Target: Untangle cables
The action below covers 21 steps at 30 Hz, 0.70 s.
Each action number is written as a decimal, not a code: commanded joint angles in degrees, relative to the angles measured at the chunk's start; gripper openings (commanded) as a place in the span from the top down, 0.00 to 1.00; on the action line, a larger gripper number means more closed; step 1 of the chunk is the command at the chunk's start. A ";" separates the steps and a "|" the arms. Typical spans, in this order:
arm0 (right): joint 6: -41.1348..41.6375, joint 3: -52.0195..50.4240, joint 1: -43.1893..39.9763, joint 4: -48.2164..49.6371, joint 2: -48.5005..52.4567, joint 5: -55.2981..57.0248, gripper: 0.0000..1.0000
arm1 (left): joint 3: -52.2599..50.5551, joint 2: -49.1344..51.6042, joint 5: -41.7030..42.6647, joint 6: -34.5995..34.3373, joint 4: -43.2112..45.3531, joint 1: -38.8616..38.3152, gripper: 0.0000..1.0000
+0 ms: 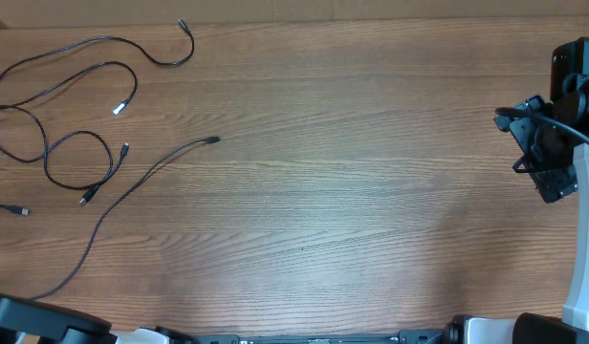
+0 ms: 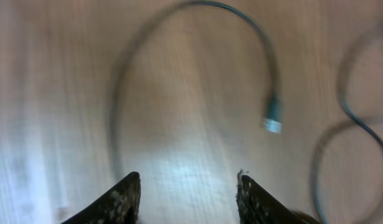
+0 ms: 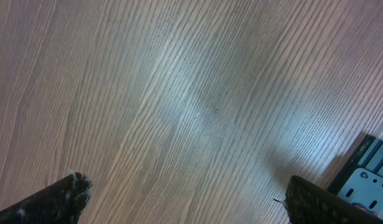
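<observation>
**Count.** You have six plug ends on the table (image 1: 352, 191): one silvery white tip (image 1: 119, 108) and five dark ones. The cables (image 1: 84, 40) are thin black cords in loose, crossing loops. You cannot fix their number, because the strands overlap and at least one leaves the overhead view at its left edge. All of them lie around the white tip, toward the far left of the table. One long strand ends in a dark plug (image 1: 213, 140) to the right of the white tip. From there it runs toward the near edge, where a black part of the left arm (image 1: 36, 323) shows.

**Arms.** There are two arms.
- **Left jaws:** They stand moderately apart, with the fingertips (image 2: 126, 196) over bare wood, and hold nothing. In the blurred left wrist view the white tip (image 2: 272, 126) lies beyond them on its curved cord (image 2: 273, 81), clear of both fingertips. A second loop (image 2: 344, 118) lies just to the right of that tip.
- **Right jaws:** They stand wide, with the fingertips (image 3: 64, 199) over bare wood grain, and hold nothing. The right arm (image 1: 562, 143) sits at the table's right side, well apart from the white tip.
</observation>
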 commanded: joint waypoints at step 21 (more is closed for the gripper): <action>-0.04 -0.24 -0.22 0.11 -0.09 0.81 0.00 | 0.04 18.73 -3.13 28.74 2.36 -49.70 0.13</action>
